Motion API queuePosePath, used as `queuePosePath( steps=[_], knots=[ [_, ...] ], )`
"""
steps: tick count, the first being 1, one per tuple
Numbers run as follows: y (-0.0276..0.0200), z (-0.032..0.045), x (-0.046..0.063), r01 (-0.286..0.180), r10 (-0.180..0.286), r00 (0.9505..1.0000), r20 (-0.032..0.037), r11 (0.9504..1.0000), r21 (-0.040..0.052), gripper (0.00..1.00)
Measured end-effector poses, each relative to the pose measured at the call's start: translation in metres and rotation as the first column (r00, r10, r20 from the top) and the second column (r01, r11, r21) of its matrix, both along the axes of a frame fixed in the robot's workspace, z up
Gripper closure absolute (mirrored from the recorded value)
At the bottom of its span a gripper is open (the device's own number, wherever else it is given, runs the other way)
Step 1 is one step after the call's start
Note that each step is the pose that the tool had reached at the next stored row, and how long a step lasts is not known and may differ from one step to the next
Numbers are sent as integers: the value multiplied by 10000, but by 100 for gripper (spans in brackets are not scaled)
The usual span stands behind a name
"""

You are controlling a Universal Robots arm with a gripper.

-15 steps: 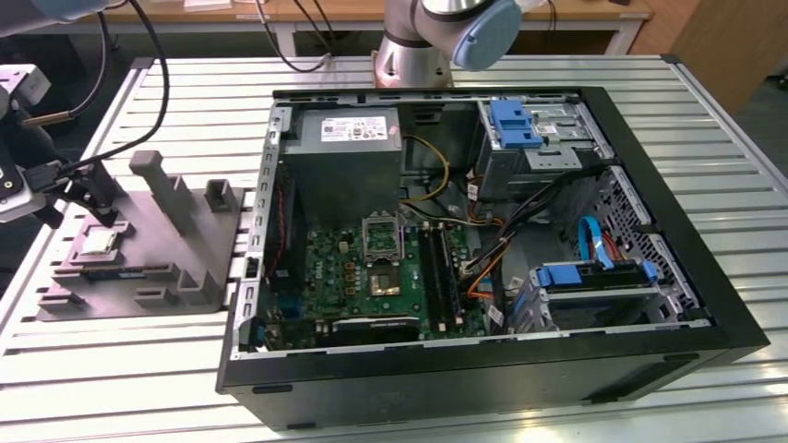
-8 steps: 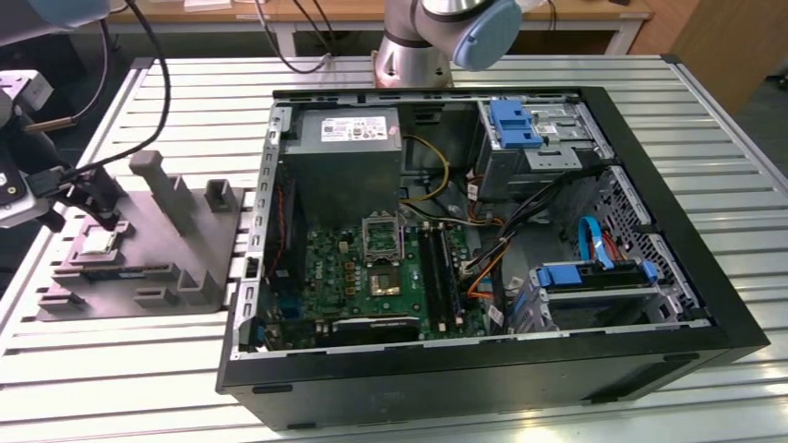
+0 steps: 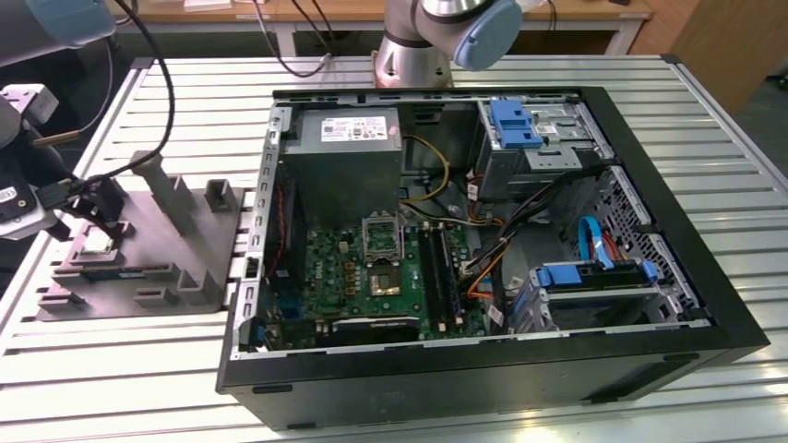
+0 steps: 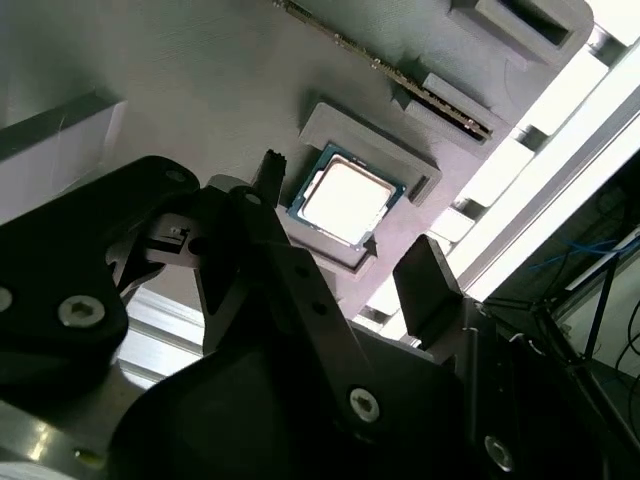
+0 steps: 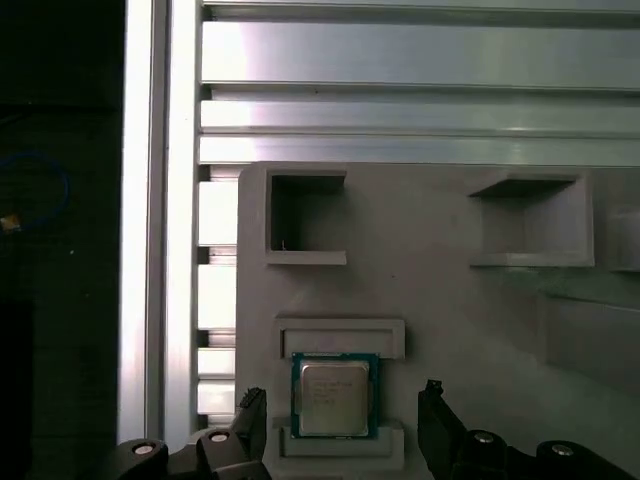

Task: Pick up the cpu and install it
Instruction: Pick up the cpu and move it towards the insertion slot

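The cpu [image 4: 345,203] lies flat in a shallow square seat of the grey tray [image 4: 200,80], metal top facing up.

**Second wrist view.** You see the gripper [image 4: 342,205] positioned over the seat with its jaws spread wide. One of its black fingers [image 4: 268,175] stands just beside one edge of the chip; the other stands off the opposite edge. The chip sits between them, and the gripper holds nothing. You cannot tell from this angle whether either finger touches the chip. Bright slats of the table [image 4: 520,150] show past the tray's edge.

**First wrist view.** You see the cpu [image 5: 335,395] squarely from above, framed by the raised lips of its seat. The gripper [image 5: 341,395] straddles it: one fingertip [image 5: 250,405] is on each side, each with a visible gap of tray surface between it and the chip. The jaws are open well beyond the chip's width. Two empty rectangular pockets of the grey tray [image 5: 440,300] lie further along, and the slatted aluminium table [image 5: 400,60] runs beyond them.

**Exterior view.** You find the gripper [image 3: 105,226] low over the grey tray [image 3: 161,258] at the exterior view's left. The tray rests on the table [image 3: 124,388], just beside an open computer case [image 3: 493,369]. Inside the case you see the green motherboard [image 3: 357,277] and the grey power-supply box [image 3: 351,152]. The chip is well apart from the motherboard.
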State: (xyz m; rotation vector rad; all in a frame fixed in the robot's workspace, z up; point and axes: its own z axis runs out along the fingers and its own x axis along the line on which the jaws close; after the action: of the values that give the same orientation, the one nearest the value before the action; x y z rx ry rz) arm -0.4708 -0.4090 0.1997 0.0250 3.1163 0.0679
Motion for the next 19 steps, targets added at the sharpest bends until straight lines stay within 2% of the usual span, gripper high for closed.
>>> queuePosePath(
  steps=[5, 11, 15, 19],
  knots=[
    [2, -58, 0, 98, -98, 10000, 0, 10000, -1, 29],
    [29, -120, 0, 185, -185, 9998, -5, 9998, -7, 29],
    [56, -167, 0, 210, -210, 9998, -11, 9997, -89, 29],
    [56, -190, -11, 210, -210, 9998, -14, 9997, -98, 29]
  ],
)
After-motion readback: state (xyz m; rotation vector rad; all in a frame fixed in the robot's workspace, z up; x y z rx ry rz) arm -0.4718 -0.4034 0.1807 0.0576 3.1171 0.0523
